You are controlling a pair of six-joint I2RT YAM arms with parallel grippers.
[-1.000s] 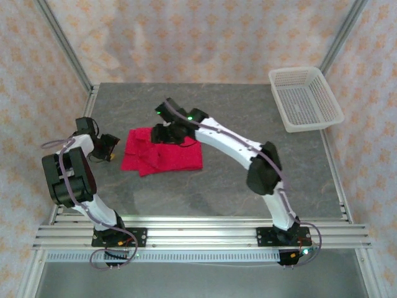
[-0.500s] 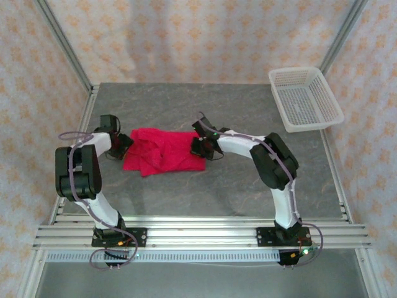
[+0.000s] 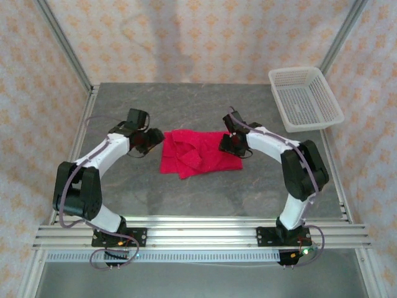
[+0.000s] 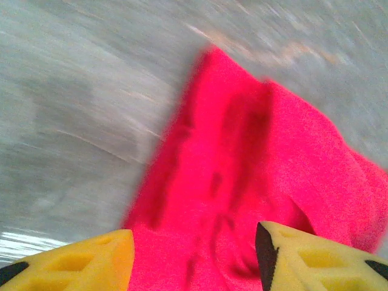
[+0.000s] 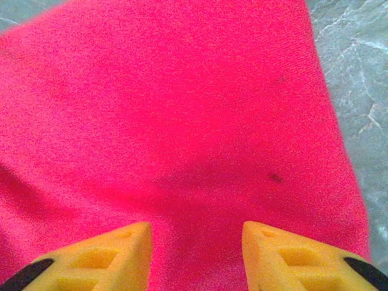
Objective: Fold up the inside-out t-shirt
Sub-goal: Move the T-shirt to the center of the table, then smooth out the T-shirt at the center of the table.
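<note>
T-shirt farther right; arms bowed outward, left claw, right claw parted beside it.

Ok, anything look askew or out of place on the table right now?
Only the fold itself. The t-shirt lies mid-table as a rumpled bundle, with its near-left layers poking out unevenly instead of lining up at the edges. The basket sits upright at the far right corner. No damage is visible.

The whole table is seen from above and behind the arm bases by the fixed camera. From each wrist the red t-shirt is viewed closely, downward past yellow fingertips; that cloth is shared by all three views.
</note>
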